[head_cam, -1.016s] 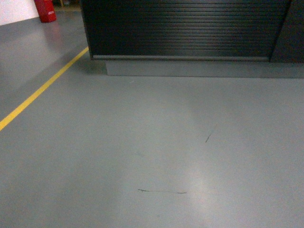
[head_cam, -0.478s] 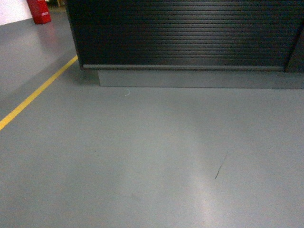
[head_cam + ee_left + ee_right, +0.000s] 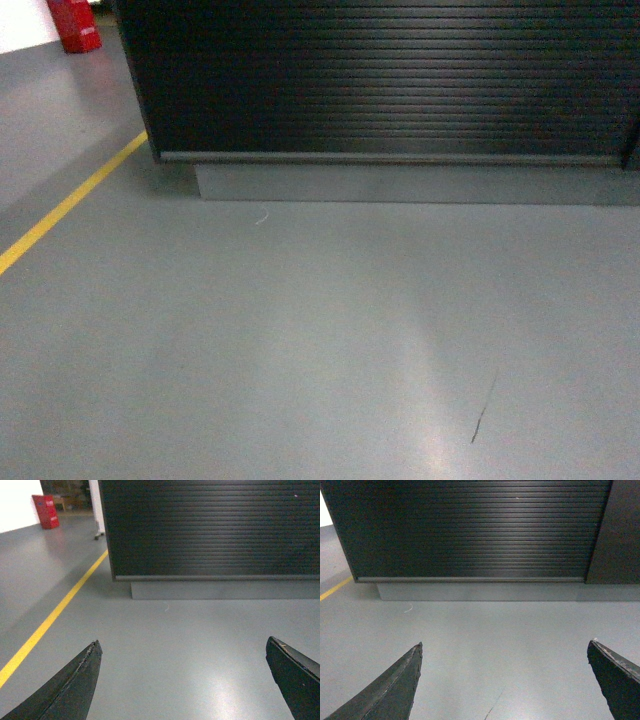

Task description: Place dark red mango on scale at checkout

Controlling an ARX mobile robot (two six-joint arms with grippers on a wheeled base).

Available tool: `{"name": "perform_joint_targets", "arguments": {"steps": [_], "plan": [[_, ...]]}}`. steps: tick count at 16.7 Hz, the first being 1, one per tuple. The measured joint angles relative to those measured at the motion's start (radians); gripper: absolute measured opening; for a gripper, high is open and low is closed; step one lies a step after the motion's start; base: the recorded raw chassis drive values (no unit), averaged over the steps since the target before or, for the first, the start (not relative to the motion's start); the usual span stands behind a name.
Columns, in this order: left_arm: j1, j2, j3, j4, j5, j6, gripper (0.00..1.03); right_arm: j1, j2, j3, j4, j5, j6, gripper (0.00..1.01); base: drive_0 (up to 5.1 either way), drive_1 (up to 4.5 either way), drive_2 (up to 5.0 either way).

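The floor (image 3: 300, 340) takes up most of the head view, grey and bare but for a scuff mark (image 3: 483, 412) low on the right and a yellow line (image 3: 70, 205) running off to the left. Behind it stands the checkout (image 3: 380, 80), of which only the black ribbed front and the grey base show; its top is out of frame in all three views.

Judging by this, the step in hand is the approach to the counter, with no handling begun. Neither the mango nor the scale appears in any view, so where they sit cannot be told from here. The next move likely calls for closing on the counter and bringing its top into sight, since nothing can be picked or placed until both things are found.

The left wrist view shows the left gripper (image 3: 182, 680), its dark fingers spread wide with nothing between them, aimed at the counter's left corner. It shows a red crate (image 3: 45, 511) by the far wall; the head view catches only its lower part. The right wrist view shows the right gripper (image 3: 505, 680), likewise spread and empty, and it alone shows a plain dark panel (image 3: 615, 530) joining the ribbed front on the right.
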Motion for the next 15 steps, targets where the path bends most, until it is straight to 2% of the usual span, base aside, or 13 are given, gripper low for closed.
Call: {"name": "perform_joint_targets", "arguments": {"steps": [15], "plan": [[0.000, 0.000, 0.000, 0.002, 0.000, 0.000, 0.98, 0.000, 0.000, 0.000, -0.001, -0.001, 0.000, 0.98, 0.0, 4.28, -4.3]]}}
